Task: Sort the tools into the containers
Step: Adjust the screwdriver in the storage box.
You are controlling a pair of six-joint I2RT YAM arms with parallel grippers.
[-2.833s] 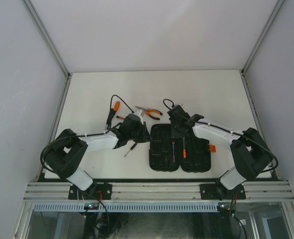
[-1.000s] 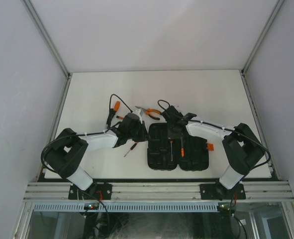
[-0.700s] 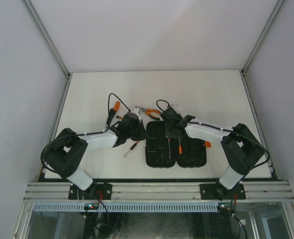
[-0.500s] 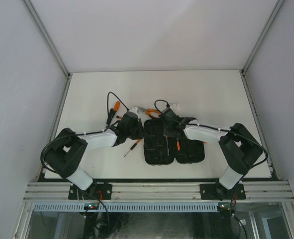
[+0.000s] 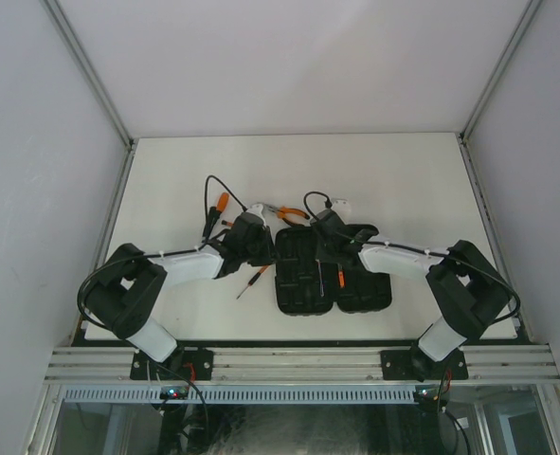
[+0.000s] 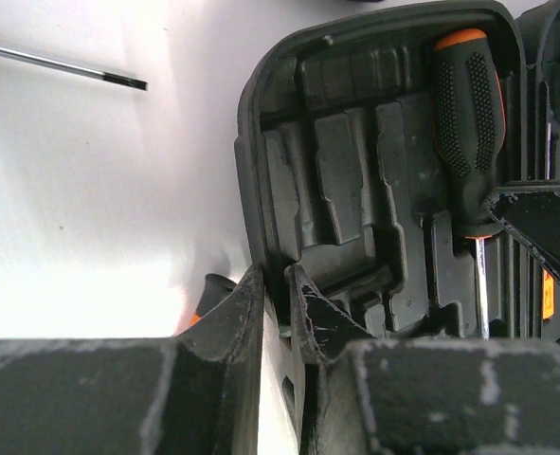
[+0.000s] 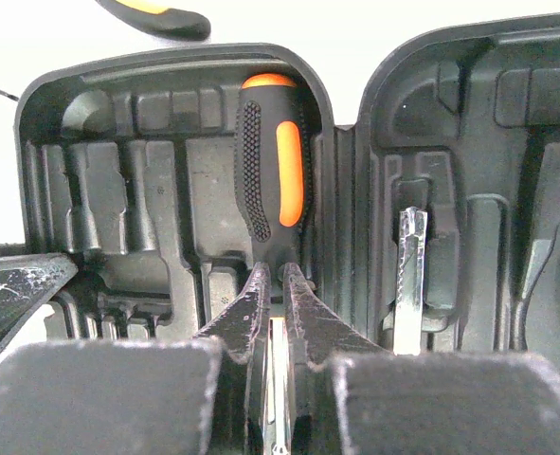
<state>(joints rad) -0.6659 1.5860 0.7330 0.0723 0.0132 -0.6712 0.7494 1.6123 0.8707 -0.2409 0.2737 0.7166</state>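
The black container (image 5: 332, 277) lies open in the middle of the table, its moulded slots facing up. My left gripper (image 5: 263, 245) pinches its left rim (image 6: 261, 171), one finger on each side of the wall (image 6: 278, 281). My right gripper (image 7: 278, 275) is shut at the black end of the handle of a thick orange-and-black screwdriver (image 7: 272, 161) that lies in a slot by the hinge (image 5: 325, 270). A thin screwdriver (image 5: 251, 282) lies on the table left of the case. Orange-handled pliers (image 5: 292, 214) lie just behind it.
A metal bit (image 7: 410, 275) sits in the right half of the case, near an orange-marked tool (image 5: 344, 277). Another orange tool (image 5: 223, 201) lies behind the left arm by its cable. A thin shaft (image 6: 62, 66) crosses the table left of the case.
The case has slid a little to the left and turned slightly, both grippers moving with it. The orange latch on its right side no longer shows.
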